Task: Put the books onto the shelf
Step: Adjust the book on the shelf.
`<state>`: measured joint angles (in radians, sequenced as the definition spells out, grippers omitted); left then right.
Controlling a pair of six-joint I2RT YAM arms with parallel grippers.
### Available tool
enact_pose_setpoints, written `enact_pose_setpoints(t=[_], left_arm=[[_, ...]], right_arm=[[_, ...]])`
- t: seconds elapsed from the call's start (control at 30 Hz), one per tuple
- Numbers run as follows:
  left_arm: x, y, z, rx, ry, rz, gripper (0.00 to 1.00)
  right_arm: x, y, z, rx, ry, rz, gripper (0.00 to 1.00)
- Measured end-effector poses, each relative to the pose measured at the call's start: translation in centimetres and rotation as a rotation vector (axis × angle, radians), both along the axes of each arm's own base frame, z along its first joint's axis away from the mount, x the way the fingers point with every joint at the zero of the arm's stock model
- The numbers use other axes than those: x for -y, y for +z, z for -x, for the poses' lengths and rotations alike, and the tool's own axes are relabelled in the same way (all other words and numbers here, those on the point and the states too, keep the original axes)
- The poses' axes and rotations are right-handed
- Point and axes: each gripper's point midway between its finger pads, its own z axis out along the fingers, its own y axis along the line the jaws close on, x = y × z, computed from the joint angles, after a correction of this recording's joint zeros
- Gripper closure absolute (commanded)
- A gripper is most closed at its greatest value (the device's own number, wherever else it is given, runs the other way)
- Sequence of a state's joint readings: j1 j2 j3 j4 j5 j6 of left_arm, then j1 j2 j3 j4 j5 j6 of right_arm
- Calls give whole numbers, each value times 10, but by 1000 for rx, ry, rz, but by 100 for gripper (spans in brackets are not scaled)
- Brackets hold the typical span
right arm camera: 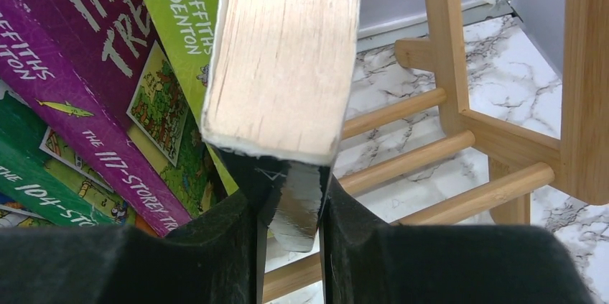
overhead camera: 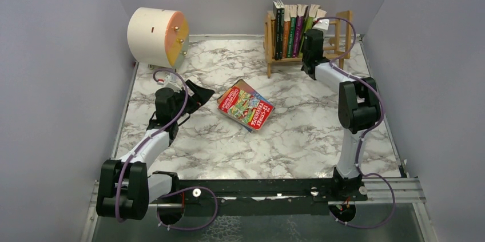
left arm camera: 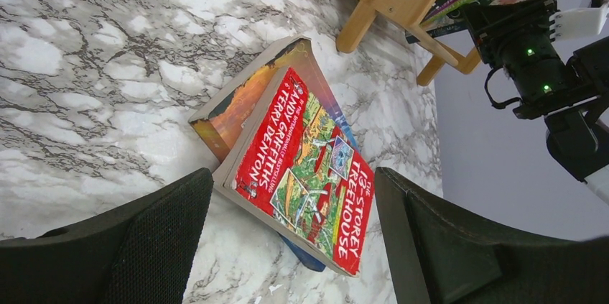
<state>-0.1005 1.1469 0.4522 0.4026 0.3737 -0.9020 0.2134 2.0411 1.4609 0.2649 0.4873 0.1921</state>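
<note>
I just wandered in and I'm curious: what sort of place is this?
Probably a robot test booth: bare grey walls box in a marble-look table, two arms are bolted to a rail at its near edge, with books and a small shelf as props.

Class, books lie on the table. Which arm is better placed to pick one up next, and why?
Left: the open left gripper hovers at the red book. The right gripper is at the shelf, shut on the end book.
</note>
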Motion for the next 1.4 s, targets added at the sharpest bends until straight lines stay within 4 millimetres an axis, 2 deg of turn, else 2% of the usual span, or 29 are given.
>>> enact_pose_setpoints(t=[0.2,0.3,0.57,0.6,0.67,0.73,0.87,0.9,1.27,1.4], left_arm=[[0,2,-2,3,0,0,24],[0,3,-3,9,0,1,24],[0,5,-3,15,0,3,24],[0,5,-3,17,0,3,24],[0,7,-3,23,1,4,24],[0,10,-3,30,1,6,24],[0,12,-3,35,1,8,24],[0,12,-3,37,1,8,24],[0,13,-3,38,1,8,24],[0,12,-3,38,1,8,24]], right_arm=[[8,3,2,-23,4,53,98],[13,18,-3,-52,31,81,99],[20,120,-42,61,174,111,99],[20,130,-48,72,195,117,99],[20,137,-57,72,223,127,99],[21,130,-61,39,244,134,99],[16,89,-58,-88,288,124,99],[14,85,-59,-100,295,122,99],[4,81,-52,-127,327,59,99],[4,68,-38,-171,320,30,99]])
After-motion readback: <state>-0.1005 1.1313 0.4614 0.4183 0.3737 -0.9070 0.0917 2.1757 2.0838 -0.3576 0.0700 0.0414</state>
